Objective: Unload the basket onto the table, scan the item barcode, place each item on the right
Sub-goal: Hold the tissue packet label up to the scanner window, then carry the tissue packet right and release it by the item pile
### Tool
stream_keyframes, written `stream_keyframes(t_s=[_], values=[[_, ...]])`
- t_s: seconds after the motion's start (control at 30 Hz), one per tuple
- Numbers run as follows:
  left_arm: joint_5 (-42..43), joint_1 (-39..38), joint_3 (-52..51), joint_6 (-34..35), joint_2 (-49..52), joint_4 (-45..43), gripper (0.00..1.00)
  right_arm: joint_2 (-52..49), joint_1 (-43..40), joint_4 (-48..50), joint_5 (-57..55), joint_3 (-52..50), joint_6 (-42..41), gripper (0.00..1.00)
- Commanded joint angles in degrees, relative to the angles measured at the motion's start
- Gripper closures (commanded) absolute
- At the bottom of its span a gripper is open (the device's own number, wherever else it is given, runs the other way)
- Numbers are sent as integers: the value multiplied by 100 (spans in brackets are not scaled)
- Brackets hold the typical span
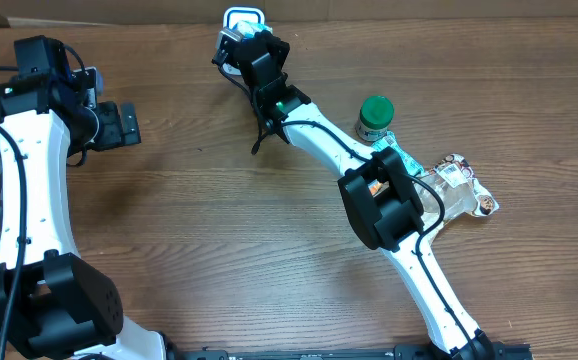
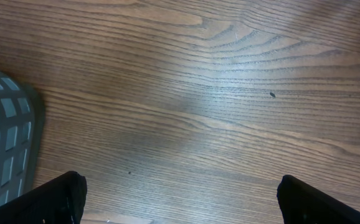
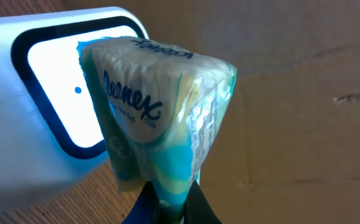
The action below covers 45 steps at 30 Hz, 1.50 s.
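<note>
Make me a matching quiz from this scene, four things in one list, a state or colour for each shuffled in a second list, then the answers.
Column one
1. tissue pack
2. scanner
3. small jar
4. left pincer

Column two
A. open, holding nothing
B. window lit bright
C. clamped in the right pincer
D. green lid

Pairs: 1-C, 2-B, 3-D, 4-A
</note>
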State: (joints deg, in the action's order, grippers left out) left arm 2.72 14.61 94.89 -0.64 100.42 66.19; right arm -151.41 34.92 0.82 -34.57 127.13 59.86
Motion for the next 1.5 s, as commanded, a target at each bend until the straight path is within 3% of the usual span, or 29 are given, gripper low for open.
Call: stream_keyframes(t_s=[0.0,0.17,0.3,0.5,0.57,0.67,0.77,0.93,1.23,1.4,1.47], values=[[4,-55,90,-129,-2,-11,0,317,22,24,-52,74,-527,96],[4,-55,90,-129,-2,-9,0,1008,-50,-361,-50,74,-1523,96],[4,-55,90,-129,-2,-9,0,1716,-42,-1222,-11,76,-2514,96],[4,-55,90,-129,-2,-9,0,2916,50,-3880,774,76,-5278,96],[4,-55,90,-129,-2,-9,0,3294,37,-4992,1709,76,-6406,96],[4,-55,90,-129,-2,-9,0,3657,-118,-6548,3497,76,-7285,96],[4,-55,90,-129,-2,-9,0,3694,-273,-7812,4756,74,-7403,96],[4,-55,90,-129,-2,-9,0,3633,-321,-9025,4802,-372,-7324,96],[4,-55,90,-129,-2,-9,0,3633,-400,-8568,4647,-1965,-7320,96],[4,-55,90,-129,-2,-9,0,3633,-507,-8513,4572,-2293,-7316,96],[4,-55,90,-129,-2,-9,0,3633,-562,-8507,4522,-2293,-7316,91]])
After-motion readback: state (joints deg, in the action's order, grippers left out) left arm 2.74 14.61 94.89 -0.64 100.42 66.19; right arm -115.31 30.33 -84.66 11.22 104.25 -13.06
